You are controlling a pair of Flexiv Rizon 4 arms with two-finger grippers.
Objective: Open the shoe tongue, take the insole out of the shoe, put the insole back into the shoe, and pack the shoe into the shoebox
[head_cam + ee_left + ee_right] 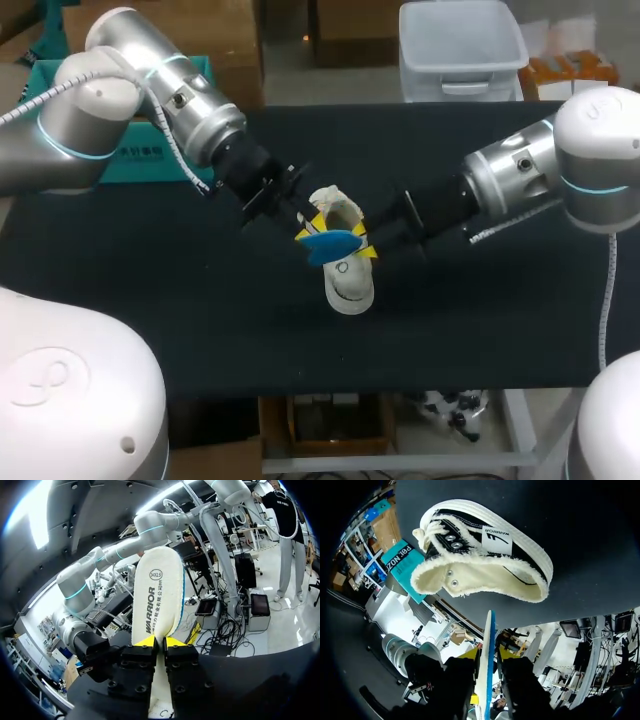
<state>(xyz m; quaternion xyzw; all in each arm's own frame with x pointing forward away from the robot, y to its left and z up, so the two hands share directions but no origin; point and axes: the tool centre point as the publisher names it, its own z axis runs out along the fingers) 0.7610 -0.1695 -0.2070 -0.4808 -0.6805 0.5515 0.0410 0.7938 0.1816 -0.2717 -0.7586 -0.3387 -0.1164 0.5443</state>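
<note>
A cream and black canvas shoe lies on the black table near its middle, toe toward me. Just above its opening hangs the insole, blue side up. My left gripper comes in from the left and is shut on the insole. In the left wrist view the white underside of the insole stands up between the yellow tips of that gripper. My right gripper meets the insole from the right. Its wrist view shows the insole edge-on, between the gripper's still open fingers, with the shoe ahead.
A teal box stands at the table's far left, partly hidden behind my left arm; it also shows past the shoe in the right wrist view. Bare black tabletop lies in front of and to both sides of the shoe.
</note>
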